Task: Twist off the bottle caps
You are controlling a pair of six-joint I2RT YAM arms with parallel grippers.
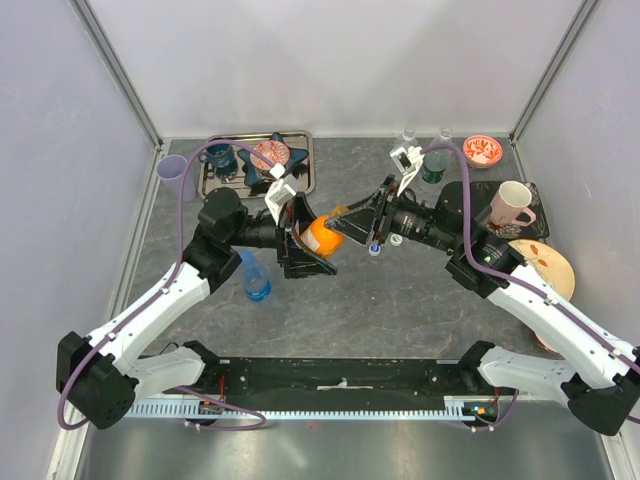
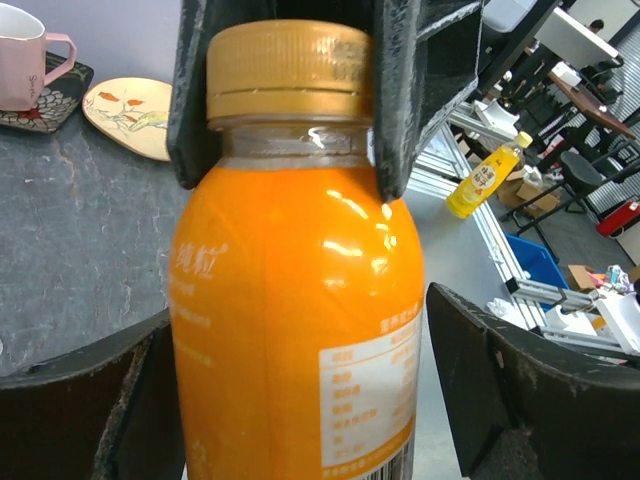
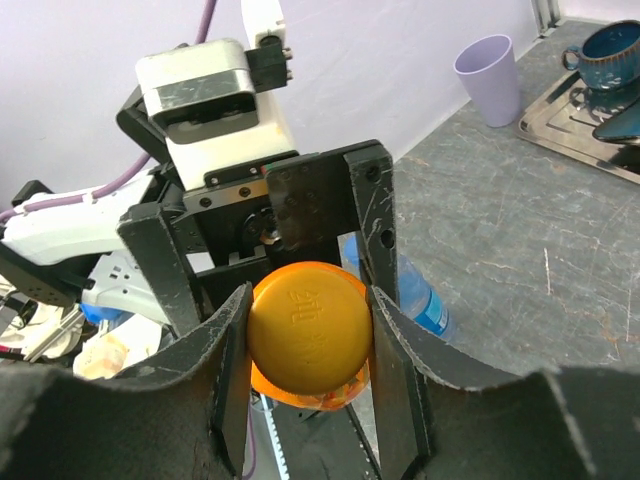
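An orange juice bottle [image 1: 322, 235] is held off the table between the two arms, on its side. My left gripper [image 1: 316, 240] is open around its body [image 2: 290, 300], one finger on each side. The orange cap [image 3: 308, 325] sits on the bottle's neck [image 2: 290, 65]. My right gripper [image 3: 305, 312] is shut on this cap from both sides; in the top view it [image 1: 352, 225] meets the bottle from the right. A small blue cap-like piece [image 1: 374, 249] lies on the table under the right gripper. A pale green-and-white cap lies beside it.
A blue water bottle [image 1: 256, 280] stands on the table below the left gripper. A metal tray [image 1: 308, 160] with a blue cup stands at the back left beside a purple cup [image 1: 173, 177]. A dark bottle [image 1: 435, 165], red bowl [image 1: 482, 150], pink mug [image 1: 512, 205] and plate [image 1: 548, 265] stand right.
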